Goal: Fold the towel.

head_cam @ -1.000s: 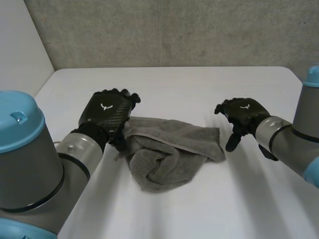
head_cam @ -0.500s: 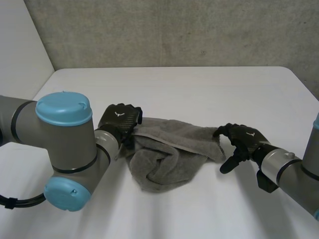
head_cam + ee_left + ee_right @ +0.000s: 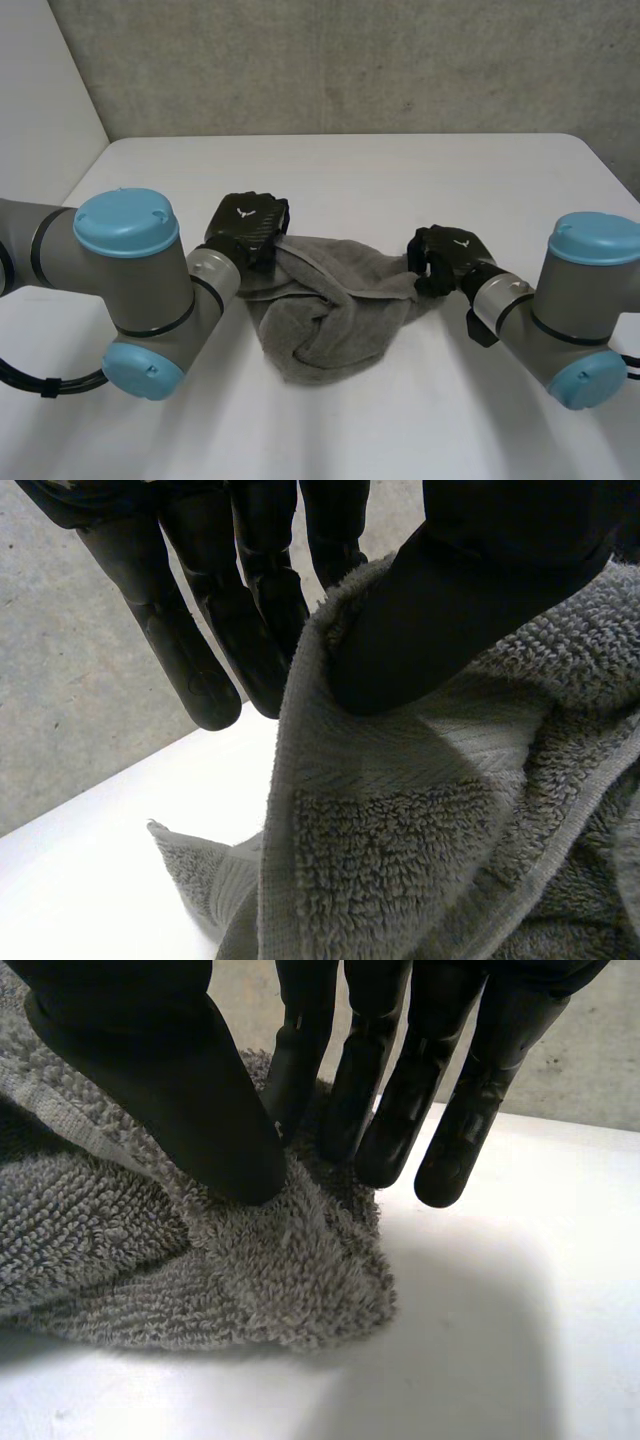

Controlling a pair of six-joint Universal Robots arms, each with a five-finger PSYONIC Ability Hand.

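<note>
L hand (image 3: pixel 246 226) pinches grey towel (image 3: pixel 330 315) hem btwn thumb and fingers (image 3: pixel 215 645); R hand (image 3: pixel 447 256) clamps the opp corner under its thumb (image 3: pixel 175 1085). Towel sits bunched on white table (image 3: pixel 400 170) btwn both hands. Next imo: lift both evenly, pull apart till flat, keep pinches tight, then fold.
</note>
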